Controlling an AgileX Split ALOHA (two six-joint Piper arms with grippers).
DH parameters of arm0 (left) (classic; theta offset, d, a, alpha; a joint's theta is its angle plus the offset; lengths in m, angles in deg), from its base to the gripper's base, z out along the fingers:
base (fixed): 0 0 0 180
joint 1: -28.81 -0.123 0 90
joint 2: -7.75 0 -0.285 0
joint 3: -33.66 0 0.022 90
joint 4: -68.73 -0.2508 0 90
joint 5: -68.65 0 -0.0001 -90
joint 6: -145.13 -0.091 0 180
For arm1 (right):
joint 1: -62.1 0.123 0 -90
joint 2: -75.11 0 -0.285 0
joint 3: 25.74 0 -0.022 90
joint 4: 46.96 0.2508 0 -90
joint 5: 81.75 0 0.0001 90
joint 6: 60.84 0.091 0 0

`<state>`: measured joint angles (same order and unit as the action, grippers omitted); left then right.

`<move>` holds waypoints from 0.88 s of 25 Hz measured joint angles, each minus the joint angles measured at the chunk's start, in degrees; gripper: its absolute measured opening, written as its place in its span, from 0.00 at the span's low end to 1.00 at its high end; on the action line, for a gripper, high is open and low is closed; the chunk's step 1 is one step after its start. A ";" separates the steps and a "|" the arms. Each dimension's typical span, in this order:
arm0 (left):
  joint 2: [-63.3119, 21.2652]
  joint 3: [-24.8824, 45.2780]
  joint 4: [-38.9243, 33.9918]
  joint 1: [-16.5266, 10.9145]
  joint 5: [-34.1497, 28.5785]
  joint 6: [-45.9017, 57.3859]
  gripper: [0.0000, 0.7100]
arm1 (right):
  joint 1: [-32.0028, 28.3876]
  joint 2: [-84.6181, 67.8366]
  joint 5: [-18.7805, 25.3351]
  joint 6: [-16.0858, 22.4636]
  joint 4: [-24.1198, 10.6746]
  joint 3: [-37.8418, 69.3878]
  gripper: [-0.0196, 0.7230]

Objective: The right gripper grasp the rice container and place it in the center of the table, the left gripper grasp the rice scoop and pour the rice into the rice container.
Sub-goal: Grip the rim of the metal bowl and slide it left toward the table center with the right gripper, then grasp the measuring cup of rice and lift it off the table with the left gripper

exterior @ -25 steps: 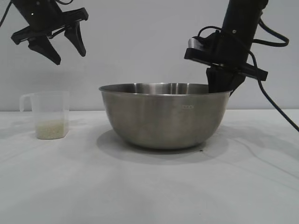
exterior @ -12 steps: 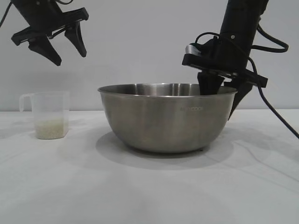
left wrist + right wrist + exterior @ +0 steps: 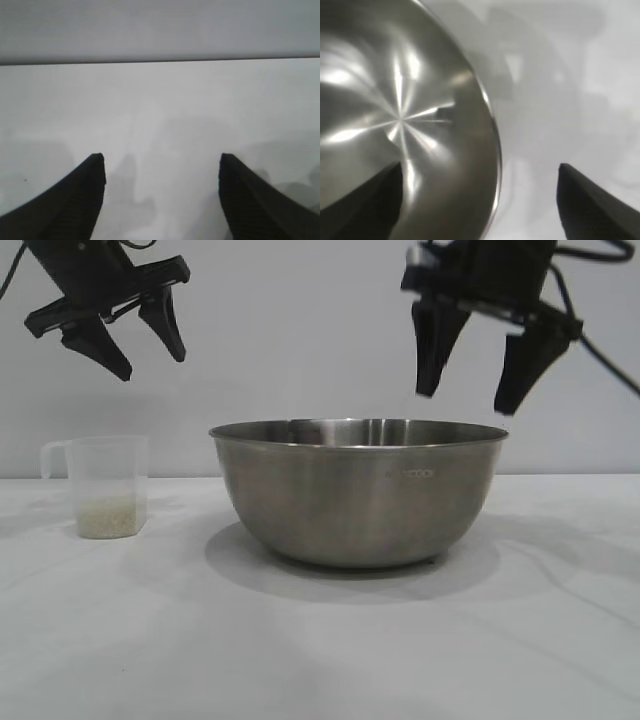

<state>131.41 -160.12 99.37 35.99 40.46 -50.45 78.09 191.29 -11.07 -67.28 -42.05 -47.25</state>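
Setting: we see a plain white table (image 3: pixel 320 650) running up to a bare pale wall, viewed level from the front.

Rice container: a wide stainless-steel bowl (image 3: pixel 358 490) stands upright near the middle of the table, faint lettering on its side. We see nothing inside it from the right wrist view, only the shiny metal (image 3: pixel 395 120).

Right gripper: the black claw (image 3: pixel 466 403) hangs in the air over the bowl's right-hand rim, pointing down, clear of the metal. Its two fingers stand wide apart and hold nothing. From the front, one fingertip is above the bowl's inside and the other is about above the right rim. In the right wrist view the rim passes between the two fingertips (image 3: pixel 480 205), one over the bowl's inside and one over bare table.

Rice scoop: a small clear plastic cup (image 3: pixel 103 486) with a loop handle stands upright at the left of the table, well apart from the bowl.

Rice: a pale layer (image 3: pixel 106 516) lies in the bottom of the cup.

Left gripper: the other black claw (image 3: pixel 148 362) hangs high, above the cup, angled downward, fingers spread and empty. In its own wrist view (image 3: pixel 161 165) we see only bare table between the fingertips; the cup seems to lie outside that view.
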 joint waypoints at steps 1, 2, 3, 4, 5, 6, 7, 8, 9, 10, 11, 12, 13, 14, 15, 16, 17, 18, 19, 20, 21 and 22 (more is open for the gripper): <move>0.00 0.00 0.00 0.00 0.00 0.00 0.65 | -0.74 -1.53 0.00 0.42 -0.38 0.96 0.78; 0.00 0.00 0.00 0.00 0.00 0.00 0.65 | -1.62 -3.13 0.00 0.80 -0.62 2.01 0.78; 0.00 0.00 0.00 0.00 0.00 0.00 0.65 | -2.39 -4.55 0.00 1.14 -0.73 3.61 0.78; 0.00 0.00 0.00 0.00 0.00 0.00 0.65 | -3.29 -6.32 0.00 1.30 -0.82 5.49 0.78; 0.00 0.00 0.00 0.00 0.00 0.00 0.65 | -4.13 -8.08 0.00 1.45 -1.01 7.20 0.78; 0.00 0.00 0.00 0.00 0.00 0.00 0.65 | -4.91 -9.98 0.00 1.55 -1.14 9.42 0.78; 0.00 0.00 0.00 0.00 0.00 0.00 0.65 | -5.47 -11.56 0.14 1.57 -1.58 11.75 0.78; 0.00 0.00 0.00 0.00 0.00 0.00 0.65 | -5.97 -13.51 0.14 1.69 -1.86 14.06 0.78; 0.00 0.00 0.00 0.00 0.00 0.00 0.65 | -6.34 -15.56 0.14 1.80 -1.96 16.01 0.78; 0.00 0.00 0.00 0.00 0.00 0.00 0.65 | -6.73 -17.61 0.14 1.90 -1.99 18.28 0.78; 0.00 0.00 0.00 0.00 0.00 0.00 0.65 | -7.09 -19.40 0.14 1.88 -2.10 20.49 0.78; 0.00 0.00 0.00 0.00 0.00 0.00 0.65 | -7.27 -21.56 0.14 2.02 -2.22 22.27 0.78; 0.00 0.00 0.00 0.00 0.00 0.00 0.65 | -7.53 -23.80 0.14 2.30 -2.34 24.30 0.78; 0.00 0.00 0.00 0.00 0.00 0.00 0.65 | -7.66 -25.70 0.25 2.69 -2.56 26.27 0.78; 0.00 0.00 0.00 0.00 0.00 0.00 0.65 | -7.81 -27.98 0.26 3.23 -2.71 28.13 0.78; 0.00 0.00 0.00 0.00 0.00 0.00 0.65 | -7.81 -30.35 0.26 3.84 -3.08 29.69 0.78; 0.00 0.00 0.00 0.00 0.00 0.00 0.65 | -7.90 -32.73 0.26 4.38 -3.32 31.56 0.78; 0.00 0.00 0.00 0.00 0.00 0.00 0.65 | -7.90 -34.78 0.26 4.78 -3.43 33.42 0.78; 0.00 0.00 0.00 0.00 0.00 0.00 0.65 | -7.90 -37.30 0.26 5.02 -3.66 35.03 0.78; 0.00 0.00 0.00 0.00 0.00 0.00 0.65 | -7.90 -39.86 0.33 5.27 -4.16 36.99 0.78; 0.00 0.00 0.00 0.00 0.00 0.00 0.65 | -7.90 -42.10 0.33 5.38 -4.62 38.97 0.78; 0.00 0.00 0.00 0.00 0.00 0.00 0.65 | -7.90 -44.90 0.33 5.38 -5.30 41.01 0.78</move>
<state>131.41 -160.12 99.37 35.99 40.46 -50.45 70.18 146.39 -10.74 -61.90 -47.34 -6.24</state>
